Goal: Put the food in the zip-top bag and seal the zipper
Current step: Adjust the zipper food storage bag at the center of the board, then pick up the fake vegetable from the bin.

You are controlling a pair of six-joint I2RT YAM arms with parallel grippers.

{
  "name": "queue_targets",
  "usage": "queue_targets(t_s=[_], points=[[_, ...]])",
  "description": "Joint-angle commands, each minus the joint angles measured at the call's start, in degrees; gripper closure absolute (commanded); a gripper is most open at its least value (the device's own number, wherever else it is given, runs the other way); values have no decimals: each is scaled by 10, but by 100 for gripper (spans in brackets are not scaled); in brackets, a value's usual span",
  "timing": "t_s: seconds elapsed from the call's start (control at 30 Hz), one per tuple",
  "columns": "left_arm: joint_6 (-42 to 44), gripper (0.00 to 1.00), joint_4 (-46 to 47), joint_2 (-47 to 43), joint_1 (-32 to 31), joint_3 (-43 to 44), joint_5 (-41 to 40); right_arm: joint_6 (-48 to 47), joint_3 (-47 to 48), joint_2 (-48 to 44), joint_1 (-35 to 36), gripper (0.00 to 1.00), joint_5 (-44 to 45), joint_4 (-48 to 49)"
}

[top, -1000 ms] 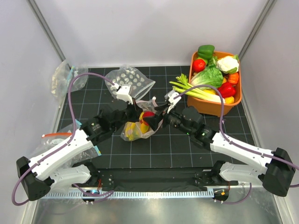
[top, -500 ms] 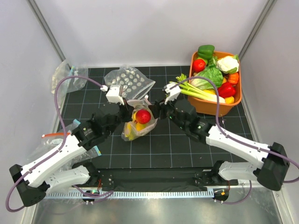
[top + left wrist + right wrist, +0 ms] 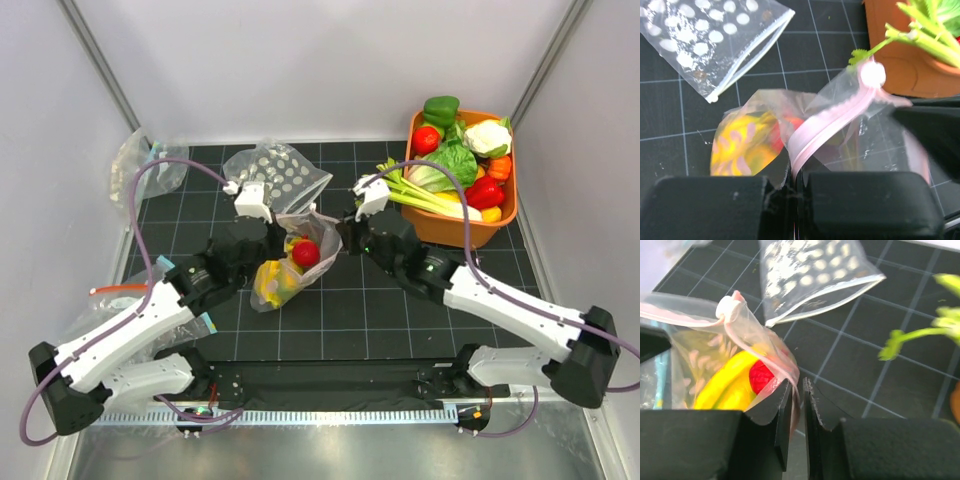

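Observation:
The zip-top bag (image 3: 290,262) hangs between both grippers above the black mat. Inside it are the yellow banana bunch (image 3: 725,382) and the small red fruit (image 3: 760,376). My left gripper (image 3: 794,175) is shut on the pale pink zipper (image 3: 830,120) at the bag's left end. My right gripper (image 3: 797,390) has its jaws almost together, with the pink mouth edge (image 3: 760,347) caught between them. A white round tab (image 3: 872,75) sits at the strip's far end. The leafy lettuce (image 3: 445,165) lies in the orange basket.
The orange basket (image 3: 505,215) of toy vegetables stands at the back right, celery stalks (image 3: 415,190) poking over its left rim. A second dotted bag (image 3: 275,175) lies flat behind the grippers. Plain clear bags lie at the left, one far (image 3: 135,165) and one near (image 3: 110,300).
My right gripper's jaws have closed from wide open onto the bag's mouth edge. The bag and its food have sunk slightly to the left. The left gripper has kept its grip.

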Motion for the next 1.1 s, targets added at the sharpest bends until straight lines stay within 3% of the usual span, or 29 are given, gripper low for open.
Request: queue_targets(t_s=[0.0, 0.1, 0.13, 0.23, 0.4, 0.43, 0.5, 0.73, 0.87, 1.07], points=[[10, 100, 6, 33, 1, 35, 10, -5, 12, -68, -1, 77, 95, -12], [11, 100, 4, 42, 1, 40, 10, -9, -12, -95, -2, 70, 108, 13], [11, 100, 4, 41, 1, 40, 10, -9, -13, -97, -1, 60, 107, 14], [11, 100, 5, 33, 1, 37, 6, -8, -7, -92, -1, 47, 115, 6], [8, 100, 8, 15, 1, 27, -19, -4, 4, -86, -1, 36, 147, -9], [7, 100, 11, 6, 1, 23, -20, -2, 2, -89, -1, 25, 186, -9], [6, 99, 24, -1, 1, 11, -20, -1, -8, -106, -1, 23, 227, 1], [5, 99, 37, 6, 1, 11, 23, 3, -57, -184, -16, 3, 349, 41], [6, 99, 40, 8, 1, 11, 35, -1, -56, -207, -48, 0, 374, 27], [7, 98, 41, -1, 0, 8, 39, 66, -47, -216, -198, 0, 301, -24]])
